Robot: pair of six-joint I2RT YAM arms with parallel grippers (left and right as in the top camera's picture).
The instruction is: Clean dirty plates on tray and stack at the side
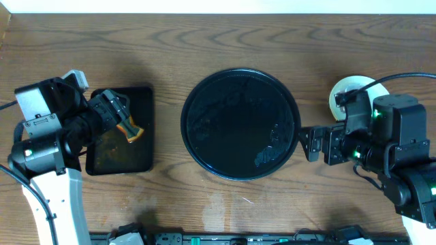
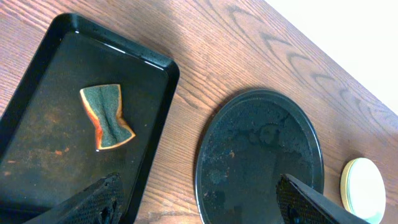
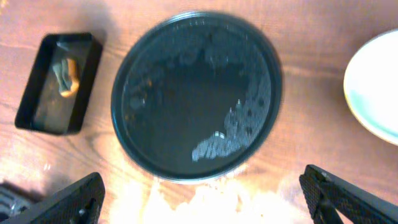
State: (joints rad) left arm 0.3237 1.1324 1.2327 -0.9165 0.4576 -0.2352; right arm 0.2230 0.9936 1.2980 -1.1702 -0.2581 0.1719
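- We judge the task to be at its last step. The round black tray (image 1: 231,122) in the middle of the desk (image 1: 204,41) carries no plates, only wet streaks and foam.
- The plates (image 1: 344,92) sit stacked on bare wood near the desk's right edge, just off the tray's right rim. The right arm partly covers them, so we cannot count them. The top 1 looks clean and pale.
- The sponge (image 2: 107,118) lies loose in the small rectangular tray (image 2: 37,93) near the desk's left edge, touching no finger.
- The left claw (image 2: 199,199) is spread wide and holds nothing. It hovers over the rectangular tray's far end, with the sponge below it and clearly apart. The plates are well away from it, across the round tray.
- The right claw (image 3: 202,177) is also wide and empty. It hangs beside the round tray's right rim, with the stack near it, slightly behind and toward the desk's far edge.
- In our view, the next move calls for little. Both arms would lift clear, the right 1 taking care not to nudge the stack beside it.
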